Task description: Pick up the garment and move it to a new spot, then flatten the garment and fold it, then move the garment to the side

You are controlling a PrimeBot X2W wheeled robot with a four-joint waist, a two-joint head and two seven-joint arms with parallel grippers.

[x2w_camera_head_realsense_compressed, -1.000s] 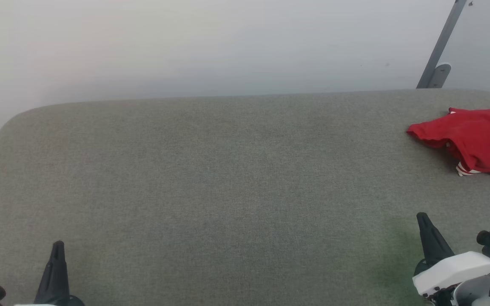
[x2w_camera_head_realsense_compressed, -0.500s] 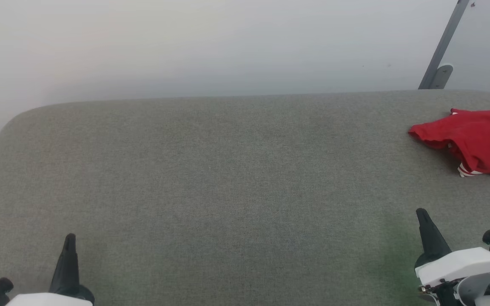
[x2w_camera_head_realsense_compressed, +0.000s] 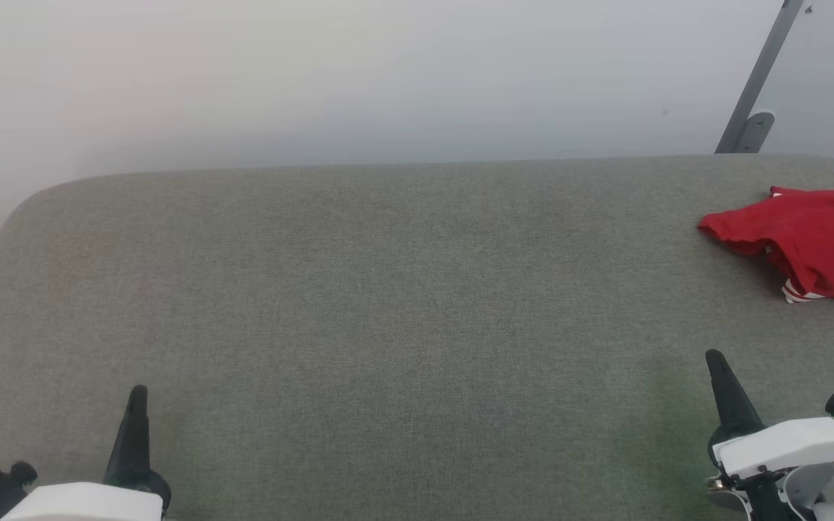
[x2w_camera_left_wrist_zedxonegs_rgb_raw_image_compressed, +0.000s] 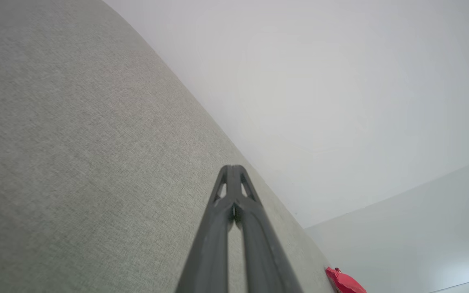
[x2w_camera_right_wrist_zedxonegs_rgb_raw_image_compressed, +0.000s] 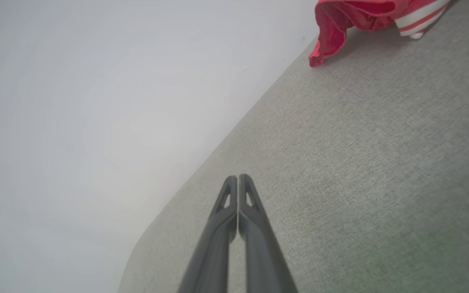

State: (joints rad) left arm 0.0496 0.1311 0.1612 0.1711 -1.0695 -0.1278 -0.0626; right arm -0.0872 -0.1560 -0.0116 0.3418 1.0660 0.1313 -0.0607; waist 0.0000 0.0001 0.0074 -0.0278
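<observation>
The red garment (x2w_camera_head_realsense_compressed: 815, 235) lies bunched at the far right of the grey padded table (x2w_camera_head_realsense_compressed: 388, 304), cut off by the head view's edge; a red-and-white striped cuff (x2w_camera_head_realsense_compressed: 797, 293) pokes out below it. My right gripper (x2w_camera_head_realsense_compressed: 715, 359) is shut and empty, well short of the garment. The right wrist view has the garment (x2w_camera_right_wrist_zedxonegs_rgb_raw_image_compressed: 364, 16) at the top right, far beyond the closed fingertips (x2w_camera_right_wrist_zedxonegs_rgb_raw_image_compressed: 237, 179). My left gripper (x2w_camera_head_realsense_compressed: 138, 394) is shut at the lower left, holding nothing. A small corner of the garment (x2w_camera_left_wrist_zedxonegs_rgb_raw_image_compressed: 344, 281) appears low in the left wrist view.
A pale wall runs behind the table's rounded far edge. A grey slanted metal bracket (x2w_camera_head_realsense_compressed: 754, 94) stands against the wall at the back right, just behind the garment. The table's left corner (x2w_camera_head_realsense_compressed: 19, 210) is rounded.
Both grippers have crept forward up the table, the left one also drifting right. The head view has shifted slightly. The garment lies as before.
</observation>
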